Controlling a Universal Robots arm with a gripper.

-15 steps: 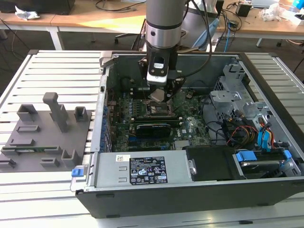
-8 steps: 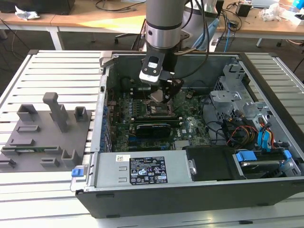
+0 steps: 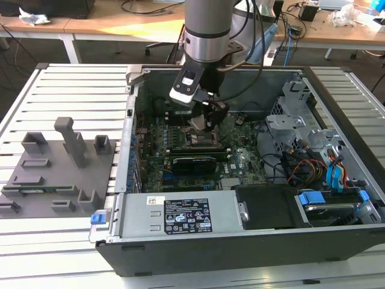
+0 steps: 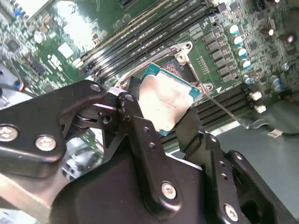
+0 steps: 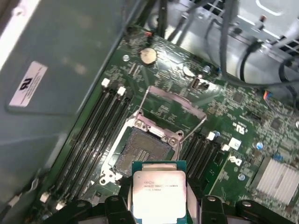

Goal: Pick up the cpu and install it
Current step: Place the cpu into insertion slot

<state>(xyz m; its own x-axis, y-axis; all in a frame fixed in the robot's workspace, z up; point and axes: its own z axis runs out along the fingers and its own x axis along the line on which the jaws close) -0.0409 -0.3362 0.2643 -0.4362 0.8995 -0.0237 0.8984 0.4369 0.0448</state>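
Observation:
The cpu is a flat square chip with a silver top and a thin green border, and my gripper is shut on its two opposite edges. It hangs tilted just above the open motherboard socket, whose bare contact field shows beside the chip. In the second wrist view the cpu sits between the black fingers, partly over the socket. In the exterior view the gripper holds the cpu inside the open computer case, over the socket.
The socket's metal load plate stands hinged up behind it. Black memory slots flank the socket. Case walls, a drive cage and cables surround the board. A grey fixture tray lies at the exterior view's left.

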